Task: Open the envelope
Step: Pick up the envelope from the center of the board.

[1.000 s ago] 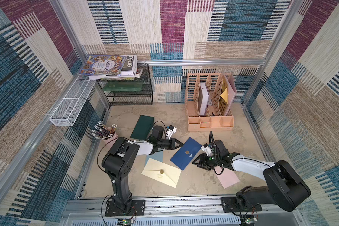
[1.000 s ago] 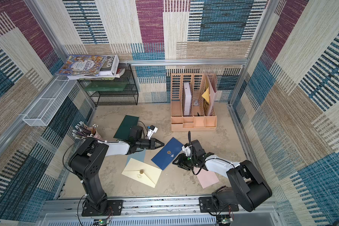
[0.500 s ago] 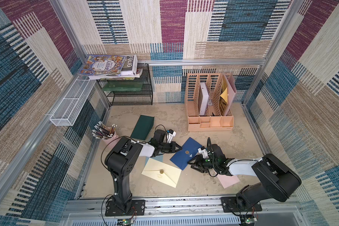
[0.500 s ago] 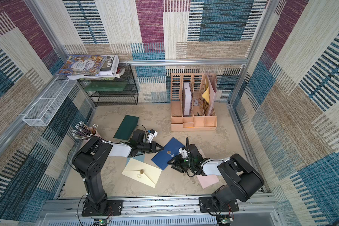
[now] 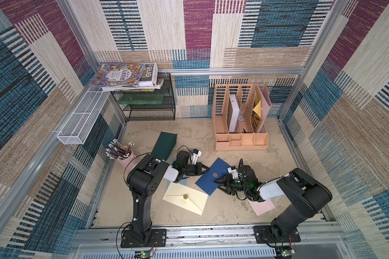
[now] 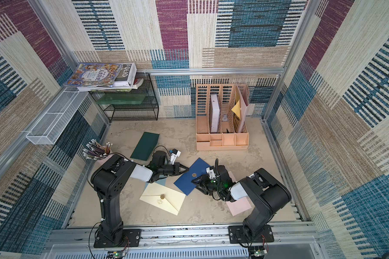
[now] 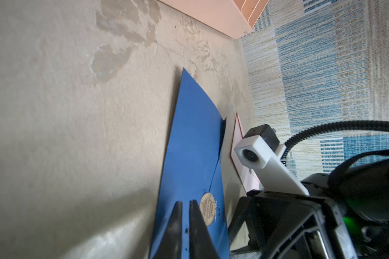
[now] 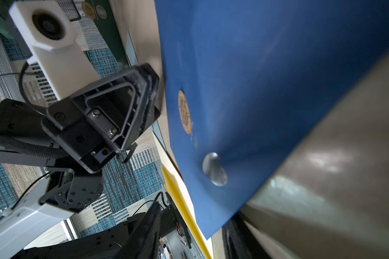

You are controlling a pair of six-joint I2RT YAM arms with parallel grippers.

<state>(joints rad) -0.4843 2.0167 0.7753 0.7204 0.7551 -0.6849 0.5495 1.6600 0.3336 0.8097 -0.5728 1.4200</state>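
Mottled beige table (image 5: 189, 132) inside patchwork-carpeted walls; left gripper (image 5: 208, 169) nearly closed on blue envelope (image 5: 211, 179), right gripper (image 5: 218, 182) parted.

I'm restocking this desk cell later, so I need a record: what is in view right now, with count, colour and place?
blue envelope: 1, gold seal, mid-floor between the grippers
cream envelope: 1, gold seal, front of floor
green envelope: 1, dark, behind the left arm
pink envelope: 1, partly under the right arm
file organiser: 1, peach, back right
wire rack: 1, black, back left, books on top
wire basket: 1, white, left wall
pencil cup: 1, pink, left
left gripper: nearly shut, at the blue envelope's edge
right gripper: at its opposite edge
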